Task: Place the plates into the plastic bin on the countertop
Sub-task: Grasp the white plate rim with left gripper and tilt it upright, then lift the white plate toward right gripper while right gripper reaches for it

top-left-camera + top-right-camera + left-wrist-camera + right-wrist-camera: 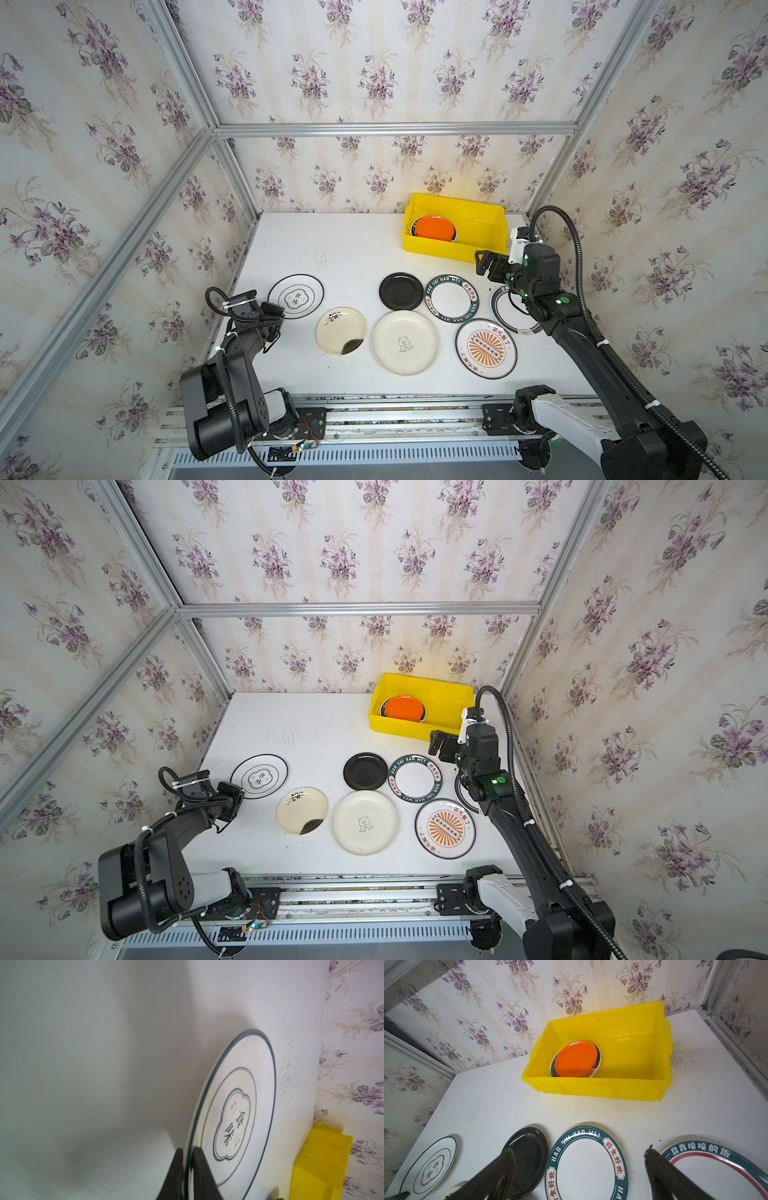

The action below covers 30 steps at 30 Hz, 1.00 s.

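Pinching the emblem plate (pixel 234 1095) by its left rim, left fingers (pixel 175 1169) face a long carry: plastic bin (pixel 451 250) lies far right; right fingers (pixel 664 1178), wide and empty, sit nearer.

Cream wallpaper with pale vertical stripes and sprays of purple flowers (pixel 376 79) covers every panel behind and to both sides. Silver aluminium rails (pixel 395 129) frame these panels: a horizontal one crosses the back, and slanted ones run off to each side. At the near edge lies a grey metal strip with narrow slots (pixel 374 455). The light is soft and even.
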### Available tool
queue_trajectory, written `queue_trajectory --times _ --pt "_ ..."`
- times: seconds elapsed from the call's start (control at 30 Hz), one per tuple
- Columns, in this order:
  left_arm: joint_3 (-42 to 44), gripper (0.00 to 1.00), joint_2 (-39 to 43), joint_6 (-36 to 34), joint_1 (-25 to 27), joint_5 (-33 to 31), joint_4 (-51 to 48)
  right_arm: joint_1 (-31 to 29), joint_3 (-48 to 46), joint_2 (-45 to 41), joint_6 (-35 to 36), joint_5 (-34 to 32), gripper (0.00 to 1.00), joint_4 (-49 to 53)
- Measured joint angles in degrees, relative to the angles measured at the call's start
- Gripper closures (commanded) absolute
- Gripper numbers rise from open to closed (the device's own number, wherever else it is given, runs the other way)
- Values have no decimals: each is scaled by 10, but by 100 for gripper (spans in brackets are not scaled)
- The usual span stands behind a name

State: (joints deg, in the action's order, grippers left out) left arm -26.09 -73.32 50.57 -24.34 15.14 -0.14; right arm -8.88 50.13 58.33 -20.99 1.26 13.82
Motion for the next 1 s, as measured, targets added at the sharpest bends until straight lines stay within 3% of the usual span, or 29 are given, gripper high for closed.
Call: queue_trajectory --times 0.63,1.0 --pt "-49 100 167 -27 34 35 -52 1 8 43 -20 59 1 -10" --pt "-114 100 145 -14 134 26 -59 21 19 105 -82 163 1 -56"
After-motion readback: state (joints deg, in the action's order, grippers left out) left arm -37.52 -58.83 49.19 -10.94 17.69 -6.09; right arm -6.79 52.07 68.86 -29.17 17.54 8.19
